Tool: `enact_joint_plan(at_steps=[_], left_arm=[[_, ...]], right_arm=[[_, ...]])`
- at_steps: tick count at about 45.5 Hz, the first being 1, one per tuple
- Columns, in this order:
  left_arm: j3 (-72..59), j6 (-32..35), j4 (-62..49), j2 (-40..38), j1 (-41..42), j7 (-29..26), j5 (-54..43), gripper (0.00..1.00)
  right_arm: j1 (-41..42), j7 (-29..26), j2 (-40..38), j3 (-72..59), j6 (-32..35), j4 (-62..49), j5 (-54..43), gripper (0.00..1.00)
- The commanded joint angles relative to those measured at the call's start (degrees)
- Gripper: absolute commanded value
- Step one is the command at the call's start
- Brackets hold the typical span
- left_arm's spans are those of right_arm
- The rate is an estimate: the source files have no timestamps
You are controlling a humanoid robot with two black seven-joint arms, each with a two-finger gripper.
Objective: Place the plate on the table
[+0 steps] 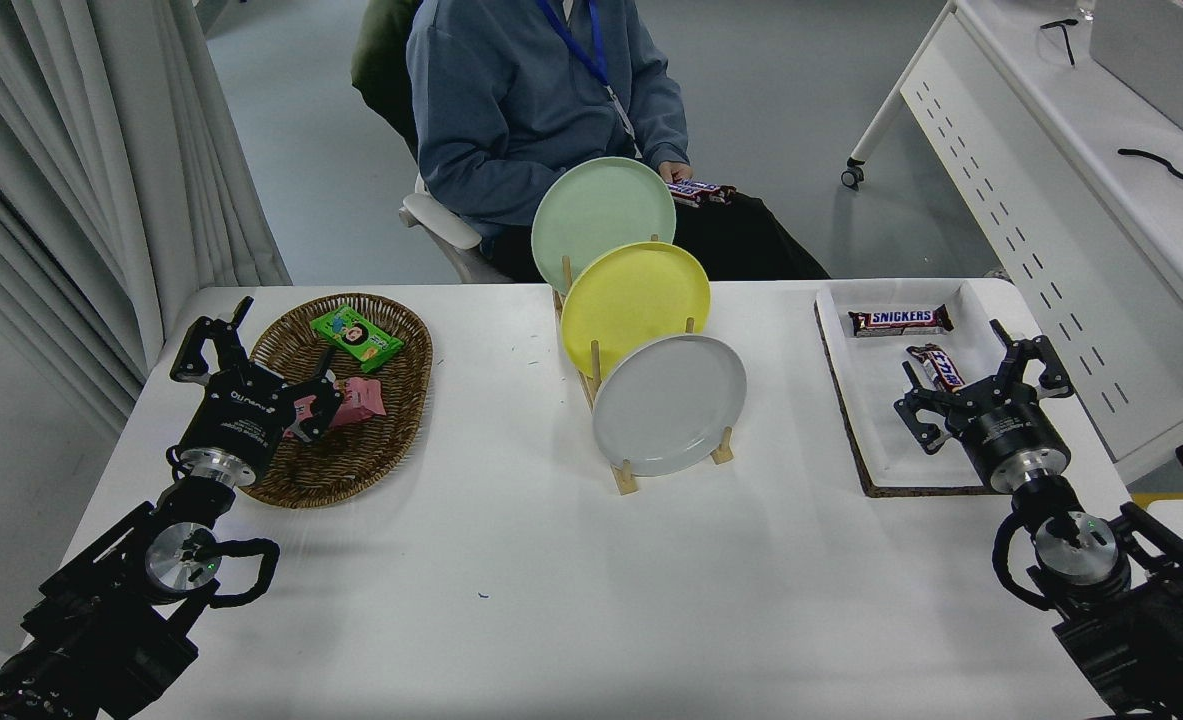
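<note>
Smooth, faintly glossy grey plate (669, 404) on a wooden rack (623, 476); matt white table (511, 560) (basket (401, 420) woven wicker).

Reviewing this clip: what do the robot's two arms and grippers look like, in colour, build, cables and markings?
Both arms are black and boxy, each with a round silver joint disc showing a small green light and a black cable loop beside it. A silver collar joins each wrist to a black cylindrical body. The left gripper carries small white lettering, too small to read; the right gripper has two black, skeletal linkage fingers.
</note>
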Motion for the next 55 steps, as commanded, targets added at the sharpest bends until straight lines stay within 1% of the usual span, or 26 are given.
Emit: enact_joint_plan(at_steps=[1,18,37,51,55], left_arm=[[0.0,0.0,0.0,0.0,0.0,0.0,0.0,1.00],[0.0,-0.1,0.0,0.0,0.0,0.0,0.0,1.00],[0.0,-0.1,0.0,0.0,0.0,0.0,0.0,1.00],[0.0,-0.1,0.0,0.0,0.0,0.0,0.0,1.00],[0.0,-0.1,0.0,0.0,0.0,0.0,0.0,1.00]], right_arm=[[0.1,0.0,0.2,0.0,0.0,-0.2,0.0,1.00],[0.3,0.0,0.3,0.1,0.0,-0.1,0.0,1.00],[3.0,0.0,-0.4,0.0,0.2,-0.2,-0.4,1.00],[4.1,-0.1,-4.4,0.0,-0.1,0.8,-0.4,1.00],[4.0,-0.4,-7.0,-2.0,-0.2,0.7,-0.5,1.00]])
